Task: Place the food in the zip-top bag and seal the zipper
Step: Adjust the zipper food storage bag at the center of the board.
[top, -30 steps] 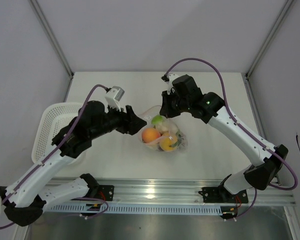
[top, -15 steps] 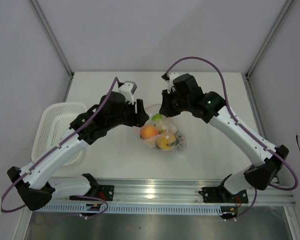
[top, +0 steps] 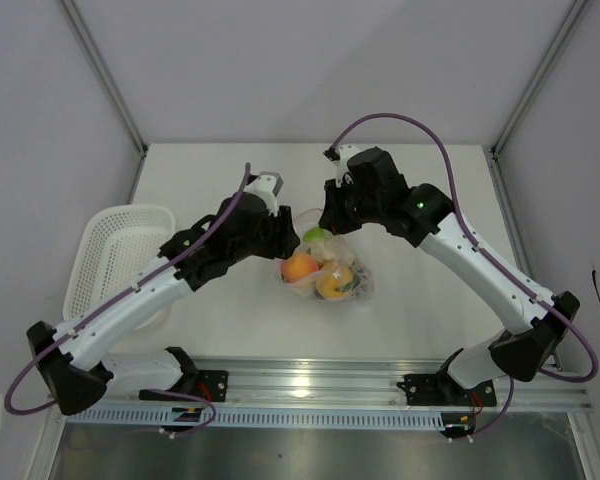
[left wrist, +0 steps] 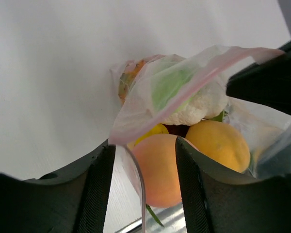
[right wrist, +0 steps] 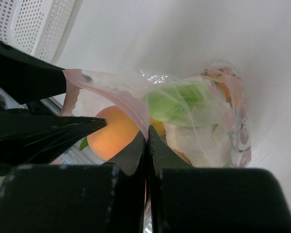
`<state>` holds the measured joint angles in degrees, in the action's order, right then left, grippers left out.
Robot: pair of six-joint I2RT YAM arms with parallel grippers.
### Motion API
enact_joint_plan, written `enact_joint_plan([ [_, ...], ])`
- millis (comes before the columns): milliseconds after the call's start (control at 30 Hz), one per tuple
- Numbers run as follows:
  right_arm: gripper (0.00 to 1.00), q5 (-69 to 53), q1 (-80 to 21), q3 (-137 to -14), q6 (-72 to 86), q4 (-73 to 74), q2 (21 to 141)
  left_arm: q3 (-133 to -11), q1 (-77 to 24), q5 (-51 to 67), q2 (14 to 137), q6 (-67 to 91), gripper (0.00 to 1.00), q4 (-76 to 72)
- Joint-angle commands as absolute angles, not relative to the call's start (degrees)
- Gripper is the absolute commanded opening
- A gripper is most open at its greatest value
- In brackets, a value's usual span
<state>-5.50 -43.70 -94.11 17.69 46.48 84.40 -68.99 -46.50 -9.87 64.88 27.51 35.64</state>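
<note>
The bag (top: pixel 352 283) is seen near the middle of the table (top: pixel 430 300), with the food (top: pixel 302 267) inside it: orange and yellow round pieces and a green-white leafy one. The right fingers (right wrist: pixel 146 141) are pressed shut on the zipper (right wrist: pixel 121 99) at the raised mouth. The left fingers (left wrist: pixel 99 184) are held apart, with the zipper's other end and the bag's edge between them but not clamped. A basket (top: pixel 110 260) is set at the table's left edge.
</note>
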Motion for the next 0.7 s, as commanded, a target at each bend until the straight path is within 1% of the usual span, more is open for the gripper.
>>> enact_joint_plan([
  [0, 0.0, -6.24, -43.59, -96.59, 16.79, 45.79, 82.0, -71.19, -46.67, -8.88, 68.37, 27.16, 0.55, 33.4],
  [67, 0.0, -5.89, -43.68, -96.59, 16.61, 46.05, 81.91, -71.71, -46.58, -8.27, 70.04, 26.9, 0.44, 32.78],
  [100, 0.0, -5.8, -43.51, -96.5, 16.52, 46.14, 81.91, -71.98, -46.23, -8.09, 70.48, 26.89, 0.28, 32.87],
  [200, 0.0, -5.8, -43.16, -96.07, 16.0, 46.23, 81.83, -72.51, -45.27, -7.13, 70.4, 26.81, 0.01, 32.78],
  [333, 0.0, -6.58, -41.49, -94.22, 14.59, 45.18, 81.56, -73.3, -45.0, -6.42, 66.72, 27.07, 0.0, 33.48],
  [467, 0.0, -10.54, -39.99, -94.3, 13.27, 45.61, 82.09, -75.06, -45.09, -4.84, 61.71, 30.13, 0.01, 38.4],
  [667, 0.0, -19.06, -39.99, -97.47, 14.15, 45.53, 78.5, -70.06, -45.17, 1.67, 49.58, 35.76, 0.01, 37.71],
])
